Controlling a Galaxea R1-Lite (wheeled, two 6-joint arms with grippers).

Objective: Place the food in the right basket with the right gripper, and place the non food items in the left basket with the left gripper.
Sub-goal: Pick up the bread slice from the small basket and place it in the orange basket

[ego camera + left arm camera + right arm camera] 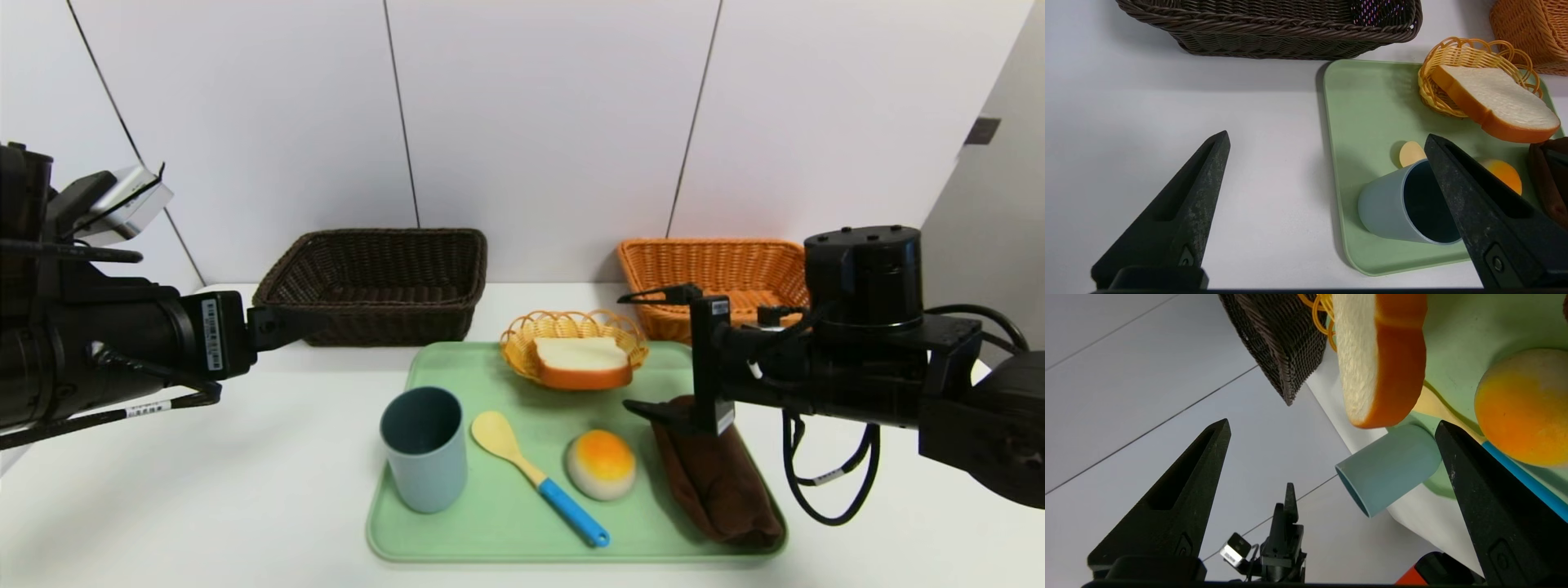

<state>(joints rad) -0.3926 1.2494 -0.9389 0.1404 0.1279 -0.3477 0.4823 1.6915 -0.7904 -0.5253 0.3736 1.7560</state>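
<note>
A white counter [212, 498] is holding a flat green tray [490, 535], with two large baskets standing behind it, near a pale panelled wall [539, 122]. The dark brown wicker basket [392, 325] is standing to the left, and the orange-tan wicker basket [665, 322] is standing to the right, partly hidden by the right arm.

Toward the back of the tray, a small scalloped yellow wicker basket [516, 359] is carrying a thick white bread slice [583, 365] with an orange-brown crust, which is tilting over the basket's front edge. At the tray's left side, a grey-blue cup [431, 478] is standing upright with its mouth facing up. Just beside it, a wooden spoon [535, 476] is lying diagonally, its pale bowl pointing toward the back and its bright blue handle reaching toward the front and right. A round white bun [602, 464] with an orange-yellow top is resting between the spoon and a dark brown towel [722, 498], which is lying along the tray's right side.

The left pincer [1327, 134] is hovering to the left of the tray, in front of the dark brown wicker basket. It is released, with its fingers spread wide and nothing between them. The right pincer [624, 351] is hovering over the right part of the tray, pointing inward near the bread slice. It is also released, its fingers standing wide apart and gripping nothing. One of its fingers is overlapping the towel's far end in the head view; whether they are touching is impossible to tell.
</note>
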